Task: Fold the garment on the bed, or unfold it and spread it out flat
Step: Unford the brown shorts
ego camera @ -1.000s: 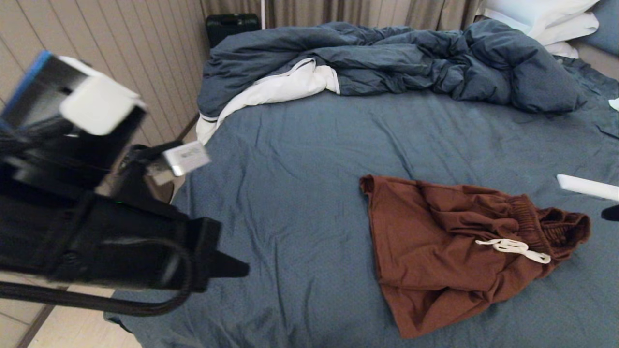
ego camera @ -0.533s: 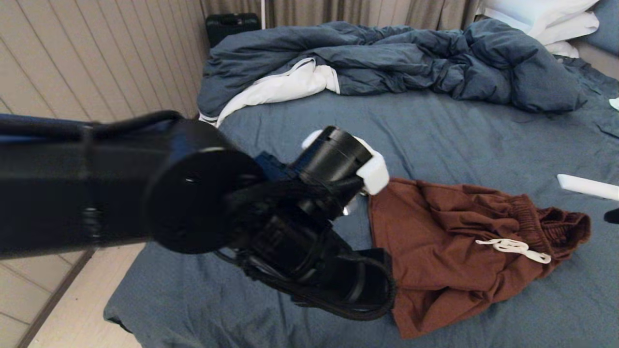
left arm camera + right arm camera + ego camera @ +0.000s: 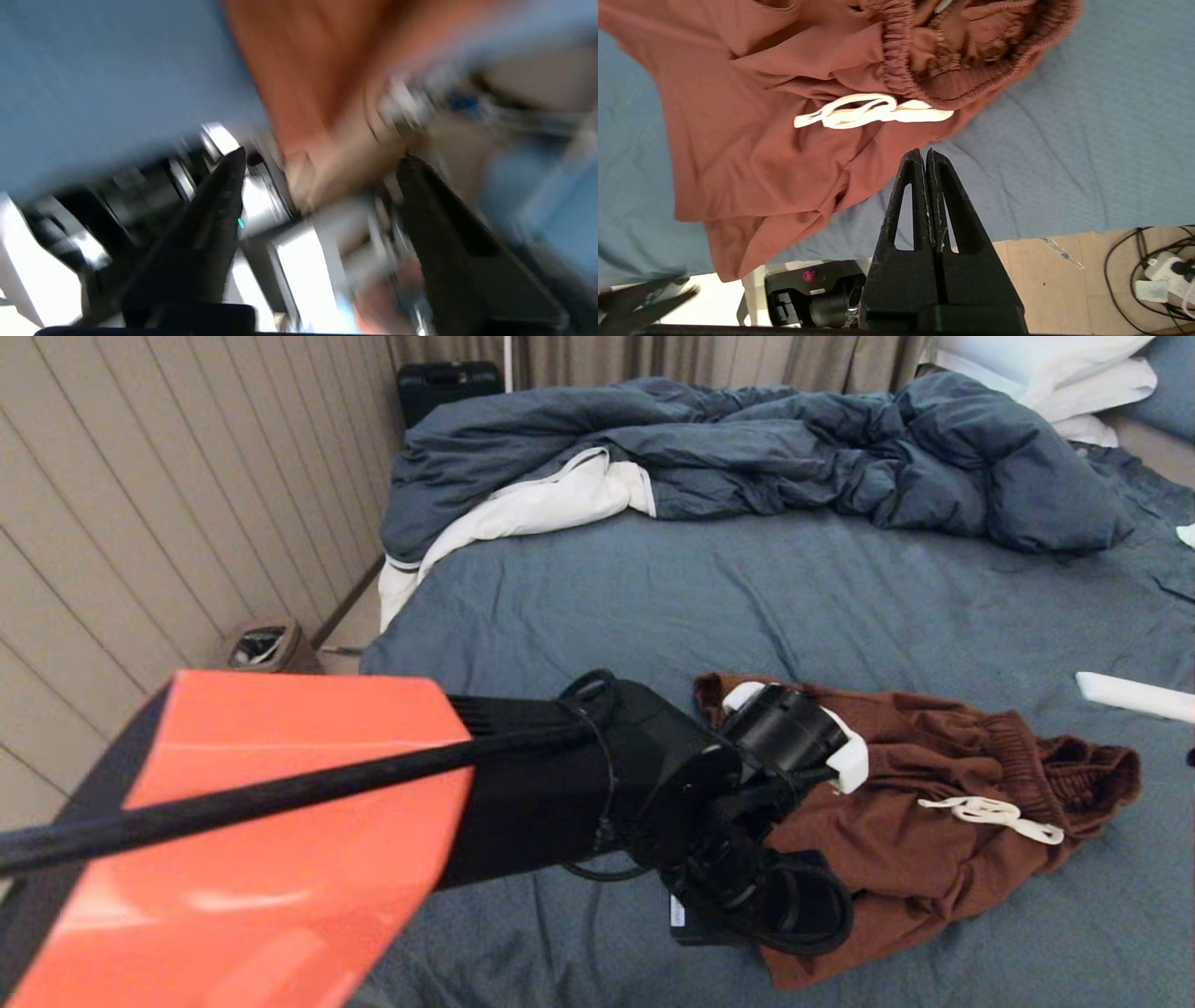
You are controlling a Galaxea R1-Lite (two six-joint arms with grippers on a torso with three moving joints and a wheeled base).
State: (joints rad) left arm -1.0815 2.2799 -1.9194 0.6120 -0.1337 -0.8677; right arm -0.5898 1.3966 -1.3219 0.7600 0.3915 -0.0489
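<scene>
The left gripper [image 3: 322, 161] shows two dark fingers [image 3: 205, 224] spread well apart, holding nothing. Beyond them, blurred, lie the rust-brown shorts [image 3: 299, 60] on the blue bed [image 3: 103, 79].

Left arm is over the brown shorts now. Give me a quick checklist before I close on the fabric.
1. Left pincer open: ok, its two black fingers stand well apart in the left wrist view.
2. Left pincer over the rust-brown knit shorts: ok, at their near left edge in the head view.
3. Fabric between the fingers: cannot tell, the wrist view is smeared.
4. Right pincer out of the way: ok, shut, empty, hanging over the slate-blue bed sheet beside the gathered waistband.
5. White drawstring away from the grasp spot: ok, it lies near the waistband.
6. Shorts flat: not ok, bunched and creased.
</scene>
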